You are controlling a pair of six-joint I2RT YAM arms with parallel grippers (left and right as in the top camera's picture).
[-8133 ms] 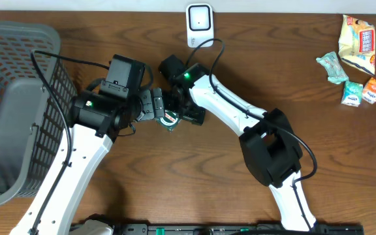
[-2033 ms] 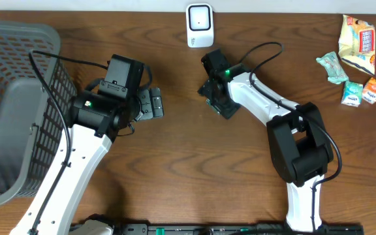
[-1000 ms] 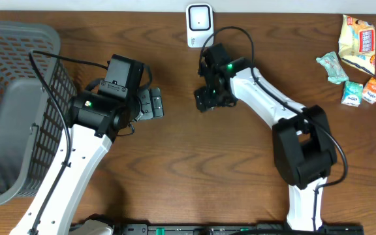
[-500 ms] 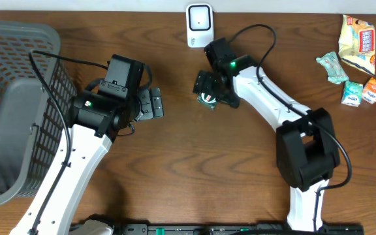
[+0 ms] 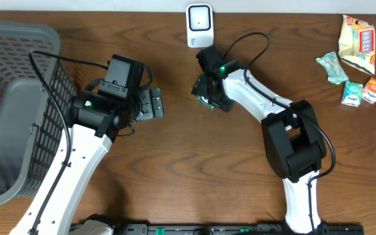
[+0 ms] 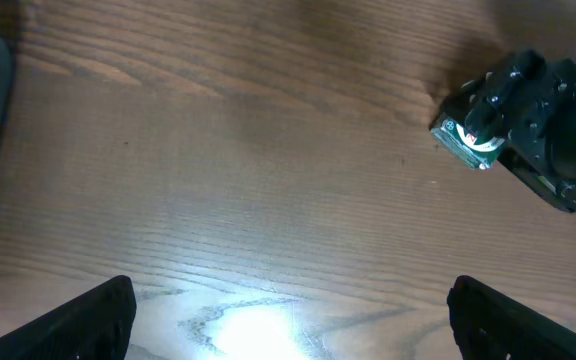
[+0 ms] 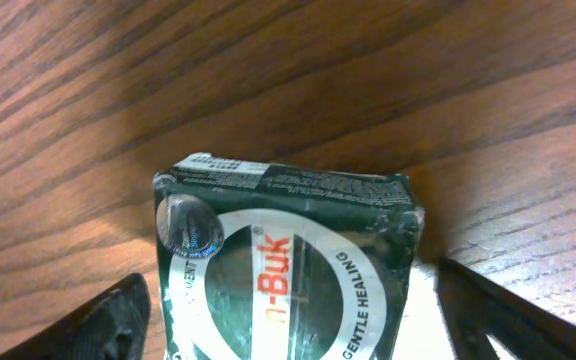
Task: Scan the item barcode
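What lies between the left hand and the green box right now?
Nothing but bare wooden table. The left wrist view shows the stretch from the open left hand to the green box with nothing on it.

The left gripper (image 6: 293, 320) hangs over the wooden table (image 6: 218, 150), fingertips wide apart. At upper right, a green packet (image 6: 465, 138) sits at the right gripper (image 6: 483, 112).

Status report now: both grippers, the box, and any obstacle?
Left gripper open, empty. Right gripper around green box, grip unclear. White scanner near; no loose thing between.
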